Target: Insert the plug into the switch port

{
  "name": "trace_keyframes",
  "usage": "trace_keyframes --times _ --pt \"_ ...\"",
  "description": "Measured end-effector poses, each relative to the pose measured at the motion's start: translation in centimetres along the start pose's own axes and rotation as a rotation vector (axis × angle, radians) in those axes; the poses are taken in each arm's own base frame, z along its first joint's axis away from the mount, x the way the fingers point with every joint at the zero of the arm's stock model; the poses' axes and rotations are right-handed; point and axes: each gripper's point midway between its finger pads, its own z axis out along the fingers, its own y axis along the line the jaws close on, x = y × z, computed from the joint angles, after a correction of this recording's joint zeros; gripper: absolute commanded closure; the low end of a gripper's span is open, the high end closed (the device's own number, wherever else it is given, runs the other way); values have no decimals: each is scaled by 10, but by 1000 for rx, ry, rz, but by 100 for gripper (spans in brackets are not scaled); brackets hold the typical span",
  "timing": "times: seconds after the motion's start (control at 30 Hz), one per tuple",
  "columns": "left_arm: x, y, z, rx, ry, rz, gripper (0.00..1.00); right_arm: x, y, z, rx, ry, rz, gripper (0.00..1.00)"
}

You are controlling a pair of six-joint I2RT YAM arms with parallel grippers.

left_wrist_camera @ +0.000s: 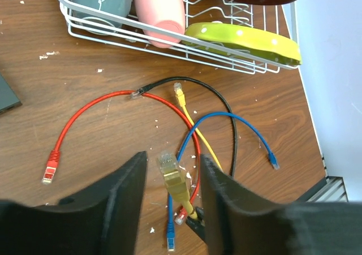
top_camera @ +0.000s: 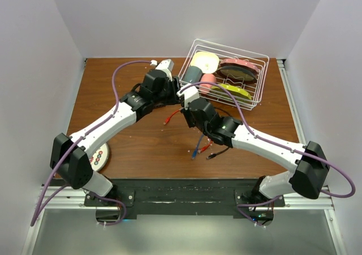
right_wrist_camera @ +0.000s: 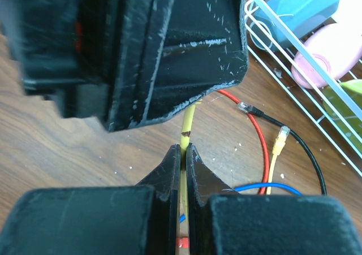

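My right gripper is shut on a yellow cable just behind its plug and holds it up off the table. In the left wrist view the yellow plug stands between my left gripper's open fingers, with a gap on each side. Seen from above, the two grippers meet near the basket's left corner, left and right. A flat black corner at the left edge of the left wrist view may be the switch. From above, the switch is hidden.
Red, black, blue and the yellow cable's other end lie loose on the wooden table. A white wire basket with cups and plates stands at the back right. A round white disc lies front left.
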Motion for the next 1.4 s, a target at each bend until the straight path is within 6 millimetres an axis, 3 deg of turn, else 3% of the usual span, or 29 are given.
trace_keyframes --times 0.13,0.23,0.27,0.4,0.5,0.63,0.83,0.9,1.07,1.3,1.4 --pt "4 0 4 -3 10 -15 100 0 1 0 -2 0 1 100" --pt "3 -4 5 3 -2 -21 100 1 1 0 -3 2 2 100" --pt "2 -4 5 0 -6 -21 100 0 1 0 -2 1 2 96" --pt "-1 1 0 -28 -38 -35 100 -2 3 0 -13 -7 10 58" --pt "-8 15 -11 -90 -90 -36 100 -4 5 0 -27 -14 13 43" --pt "-25 27 -32 -137 -158 -20 100 -11 7 -6 -54 -36 24 33" --pt "-53 25 -65 -94 -241 66 100 -45 7 -23 -188 -135 103 25" --pt "-59 20 -75 -54 -257 113 100 -60 -1 -28 -245 -176 154 23" --pt "-60 3 -95 80 -297 206 100 -94 -18 -35 -398 -288 242 18" --pt "-59 -36 -129 320 -387 291 100 -117 30 -66 -741 -368 225 12" --pt "-63 -51 -142 400 -426 315 100 -121 42 -74 -835 -391 225 12"
